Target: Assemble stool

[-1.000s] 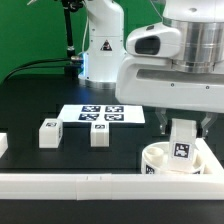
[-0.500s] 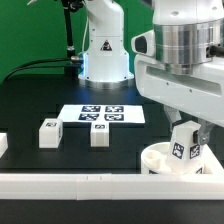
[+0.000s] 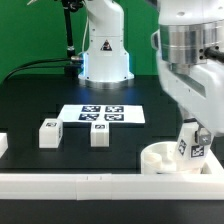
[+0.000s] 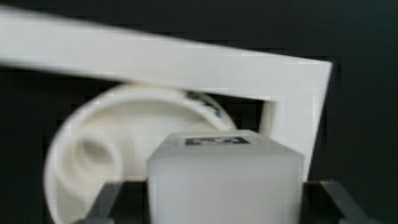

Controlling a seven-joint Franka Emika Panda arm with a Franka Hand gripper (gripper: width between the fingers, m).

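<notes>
The round white seat [image 3: 172, 159] lies in the front corner at the exterior view's right, against the border rails. My gripper [image 3: 192, 136] is shut on a white blocky leg [image 3: 190, 142] with a black-and-white tag and holds it just over the seat's far right rim. In the wrist view the leg [image 4: 221, 180] fills the space between my dark fingers [image 4: 112, 200], with the seat [image 4: 134, 140] behind it. Two more legs [image 3: 48, 133] [image 3: 98, 135] stand on the black table at the exterior view's left of centre.
The marker board [image 3: 100, 115] lies flat in the middle of the table. White border rails run along the front [image 3: 80, 182] and the right corner [image 4: 267, 75]. The arm's base [image 3: 103, 50] stands at the back. A white piece [image 3: 3, 145] shows at the left edge.
My gripper has moved toward the exterior view's right with the leg in it, from over the seat's middle to its right rim. The seat and loose legs have not moved.
</notes>
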